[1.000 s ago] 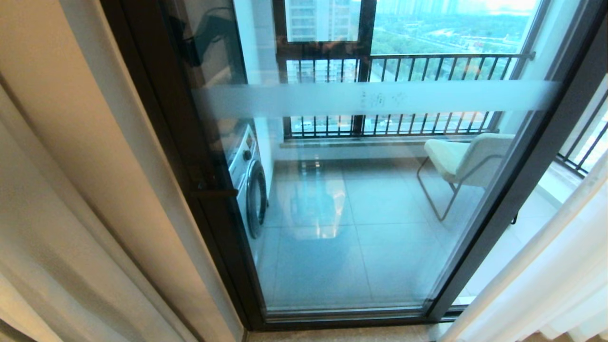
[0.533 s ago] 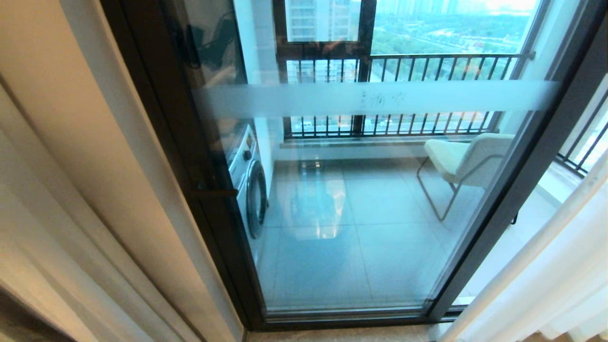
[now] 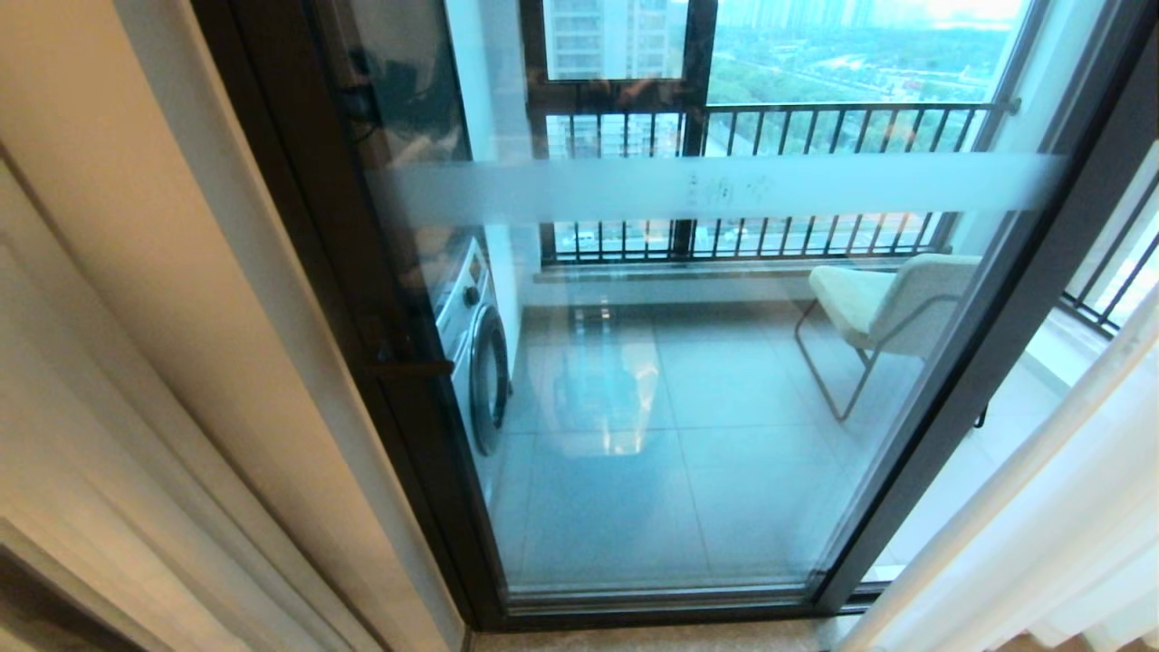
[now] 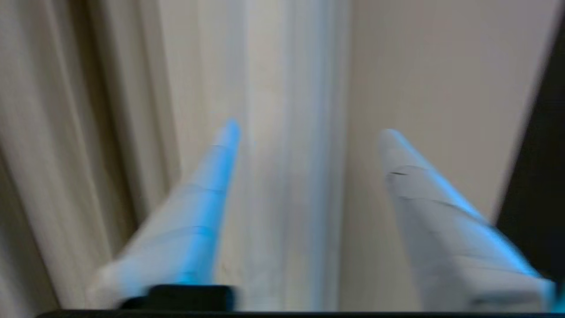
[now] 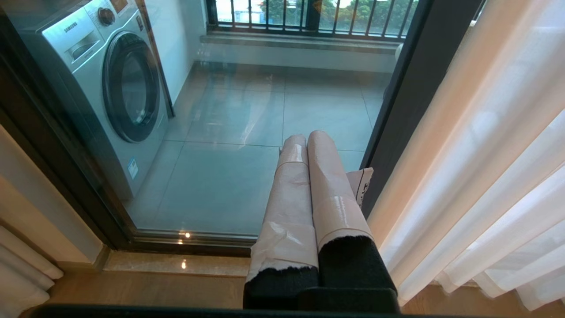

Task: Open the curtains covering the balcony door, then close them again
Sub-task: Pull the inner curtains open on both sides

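Head view: the pale pleated curtain panel has shifted slightly at lower left over the last second, while my left hand stands apart before a fold, gripping nothing, so closing is not begun.

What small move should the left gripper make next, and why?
Probably ease the left gripper forward and close on the pale curtain fold between its open fingers: the balcony door is uncovered, so closing remains.

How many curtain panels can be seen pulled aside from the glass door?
2. One curtain hangs bunched left of the glass door, the other curtain bunched at its right. Thicker drapes beside them may hide further folds.
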Motion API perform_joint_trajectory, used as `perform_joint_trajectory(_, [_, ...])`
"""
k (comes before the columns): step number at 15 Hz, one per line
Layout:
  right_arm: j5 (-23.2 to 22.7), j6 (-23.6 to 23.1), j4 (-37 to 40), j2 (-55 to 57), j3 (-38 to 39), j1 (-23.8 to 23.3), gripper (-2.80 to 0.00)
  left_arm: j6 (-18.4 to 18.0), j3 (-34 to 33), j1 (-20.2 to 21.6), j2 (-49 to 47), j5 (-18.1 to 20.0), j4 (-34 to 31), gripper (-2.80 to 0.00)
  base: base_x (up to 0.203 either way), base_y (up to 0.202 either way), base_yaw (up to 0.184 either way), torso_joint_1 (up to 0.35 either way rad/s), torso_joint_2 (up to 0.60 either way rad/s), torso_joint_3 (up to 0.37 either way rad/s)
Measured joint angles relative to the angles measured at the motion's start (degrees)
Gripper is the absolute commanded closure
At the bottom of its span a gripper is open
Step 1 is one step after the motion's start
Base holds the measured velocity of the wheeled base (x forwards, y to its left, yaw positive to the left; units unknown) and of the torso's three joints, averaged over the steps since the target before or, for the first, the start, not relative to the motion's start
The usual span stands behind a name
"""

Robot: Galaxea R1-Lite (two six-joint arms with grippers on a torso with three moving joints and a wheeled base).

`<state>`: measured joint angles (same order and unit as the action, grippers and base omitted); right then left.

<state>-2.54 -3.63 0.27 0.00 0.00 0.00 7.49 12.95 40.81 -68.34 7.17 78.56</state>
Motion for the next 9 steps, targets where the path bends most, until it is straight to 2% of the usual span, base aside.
perform_joint_trajectory(9, [0.0,0.1,0.0,0.0,0.0,0.0,0.00,-0.2,-10.4,-3.5,6.7,0.9,-0.1,0.00,0.000,0.000,0.000,0.000,0.00,0.000])
